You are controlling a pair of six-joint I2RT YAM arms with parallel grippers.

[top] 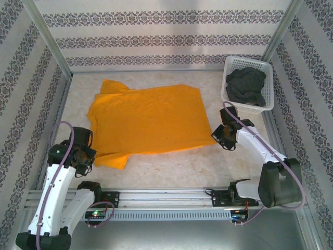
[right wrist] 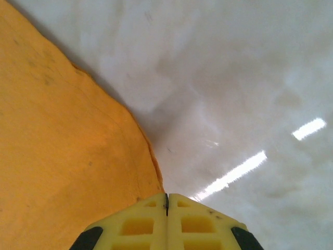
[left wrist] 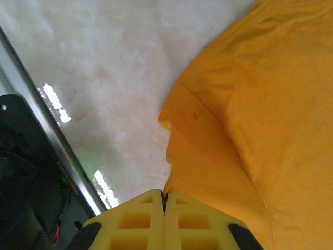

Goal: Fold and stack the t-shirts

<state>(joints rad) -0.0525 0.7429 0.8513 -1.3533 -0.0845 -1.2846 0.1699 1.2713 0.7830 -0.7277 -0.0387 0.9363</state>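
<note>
The bright orange-yellow t-shirt (top: 145, 120) lies spread flat in the middle of the table. My left gripper (top: 86, 156) is at its near-left sleeve. In the left wrist view the yellow fingers (left wrist: 140, 213) are pressed together and the sleeve's edge (left wrist: 179, 156) runs into their seam. My right gripper (top: 222, 134) is at the shirt's near-right corner. In the right wrist view it (right wrist: 166, 197) is shut where the hem edge (right wrist: 148, 156) meets the fingertips. The dark charcoal grey t-shirt (top: 246, 86) lies crumpled in the basket.
The white lattice basket (top: 250, 63) stands at the back right corner of the table. Patterned walls close in the table on three sides. A metal rail (top: 166, 195) with the arm bases runs along the near edge. Bare pale tabletop (top: 177, 166) lies between shirt and rail.
</note>
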